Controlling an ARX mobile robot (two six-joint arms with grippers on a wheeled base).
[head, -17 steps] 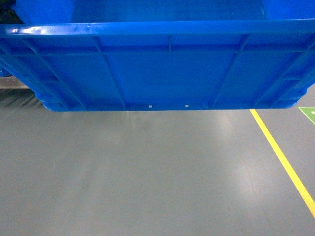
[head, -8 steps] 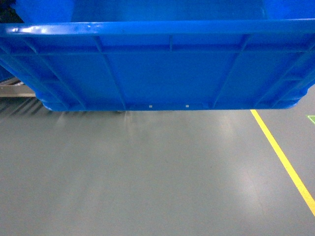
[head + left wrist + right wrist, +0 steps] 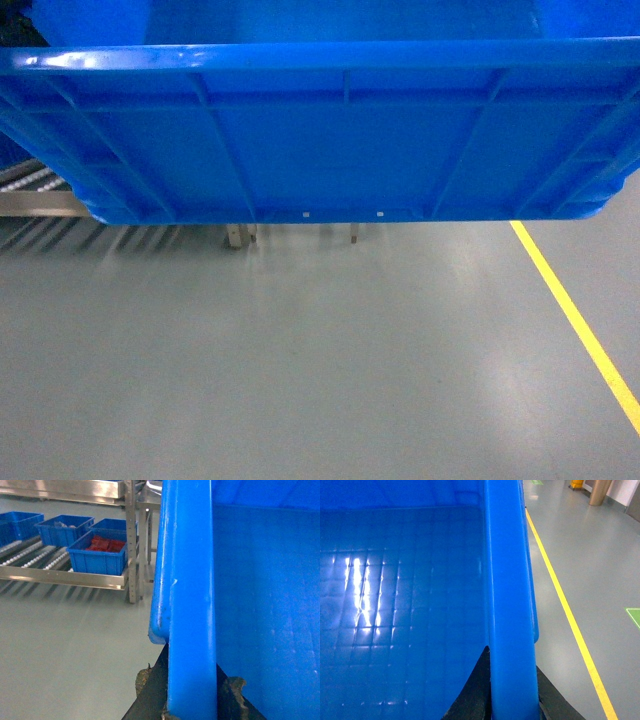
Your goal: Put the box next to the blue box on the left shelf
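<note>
The box (image 3: 320,140), a large bright blue crate with ribbed walls, hangs above the floor and fills the top of the head view. My left gripper (image 3: 191,672) is shut on its left rim (image 3: 190,580), one black finger on each side of the wall. My right gripper (image 3: 512,667) is shut the same way on the right rim (image 3: 510,580). The left shelf (image 3: 65,577), a silver rack with white roller tracks, lies ahead to the left, and its edge (image 3: 35,200) shows beside the crate. Four smaller blue boxes stand on it; the nearest (image 3: 97,557) holds red items.
A yellow floor line (image 3: 575,320) runs along the right side. The rack's steel upright (image 3: 132,540) stands close to the crate's left corner, with an upper steel shelf (image 3: 60,490) above the rollers. Two short rack legs (image 3: 240,235) show under the crate.
The view has moved straight forward: the roller rack and its legs have come into sight at left and below the crate, and the green floor mark at right has gone. Both grips are unchanged.
</note>
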